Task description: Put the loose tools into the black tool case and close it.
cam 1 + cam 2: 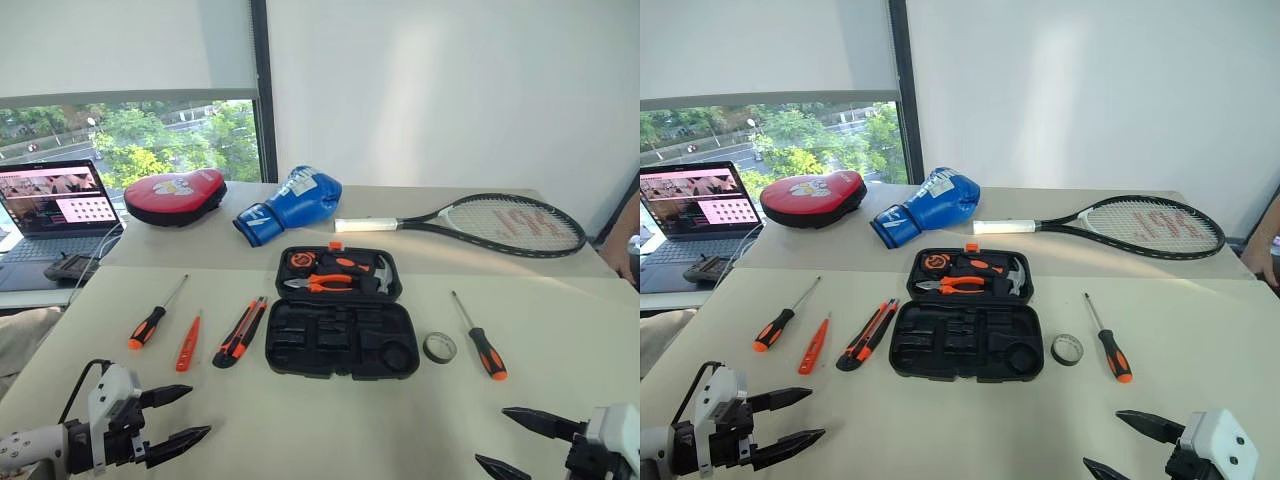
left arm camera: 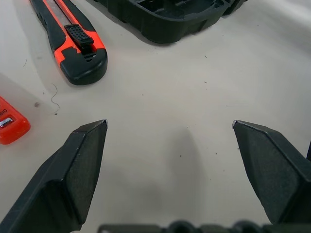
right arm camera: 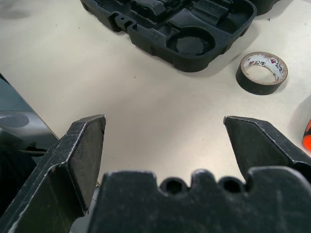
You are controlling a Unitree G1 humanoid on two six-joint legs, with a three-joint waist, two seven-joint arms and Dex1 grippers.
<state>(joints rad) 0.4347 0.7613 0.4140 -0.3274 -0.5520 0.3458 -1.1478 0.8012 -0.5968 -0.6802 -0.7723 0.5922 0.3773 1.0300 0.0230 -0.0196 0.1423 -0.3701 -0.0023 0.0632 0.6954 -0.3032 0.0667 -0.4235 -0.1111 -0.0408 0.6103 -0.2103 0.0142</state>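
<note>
Basically nothing packed yet. Black tool case (image 1: 335, 325) lies open mid-bench, matte moulded slots empty in its near half. At its 9 o'clock: two screwdrivers (image 1: 153, 317), (image 1: 188, 345) and ribbed utility knife (image 1: 240, 332); at 3 o'clock: glossy tape roll (image 1: 439, 347), third screwdriver (image 1: 480, 339). Left claw (image 1: 178, 415) and right claw (image 1: 520, 440) both spread, empty.

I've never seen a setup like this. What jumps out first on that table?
The open black tool case in the middle of the table, with orange-handled screwdrivers, a utility knife and a tape roll laid out on either side of it. Behind it lie a blue boxing glove, a red pad and a tennis racket. Nearest, the left gripper and right gripper hang open and empty.
</note>
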